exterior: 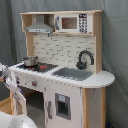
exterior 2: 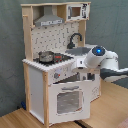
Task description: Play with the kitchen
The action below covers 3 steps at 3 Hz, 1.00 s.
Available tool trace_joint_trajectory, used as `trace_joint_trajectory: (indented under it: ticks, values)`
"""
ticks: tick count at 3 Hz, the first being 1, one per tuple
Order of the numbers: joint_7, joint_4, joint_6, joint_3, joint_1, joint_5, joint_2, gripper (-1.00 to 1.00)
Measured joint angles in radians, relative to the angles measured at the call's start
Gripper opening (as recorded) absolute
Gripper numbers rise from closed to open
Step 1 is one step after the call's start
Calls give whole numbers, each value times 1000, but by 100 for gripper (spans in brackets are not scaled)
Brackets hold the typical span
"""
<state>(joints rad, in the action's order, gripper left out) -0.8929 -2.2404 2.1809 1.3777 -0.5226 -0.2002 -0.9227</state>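
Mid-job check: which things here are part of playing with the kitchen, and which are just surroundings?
Job:
kitchen
small pot
black faucet
grey sink
oven door
microwave
arm

Surroundings:
grey curtain
wooden table

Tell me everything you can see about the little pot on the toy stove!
The little pot is shiny and silver, like metal, and round. It stands upright on the black stovetop of the kitchen, on the stove's back corner near the tiled wall, under the grey hood. In the second exterior view it looks darker, with reddish marks beside it. Nothing touches it but the stove; the sink is apart from it.
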Motion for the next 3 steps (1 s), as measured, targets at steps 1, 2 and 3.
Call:
trace_joint_trajectory:
  ticks: [1, 2, 3]
  values:
    - [-73, 3, 29, 21, -29, -6, 73, 100]
    - [-156, 6, 45, 18, -56, -6, 139, 100]
    - [-233, 8, 50, 17, -80, -6, 206, 100]
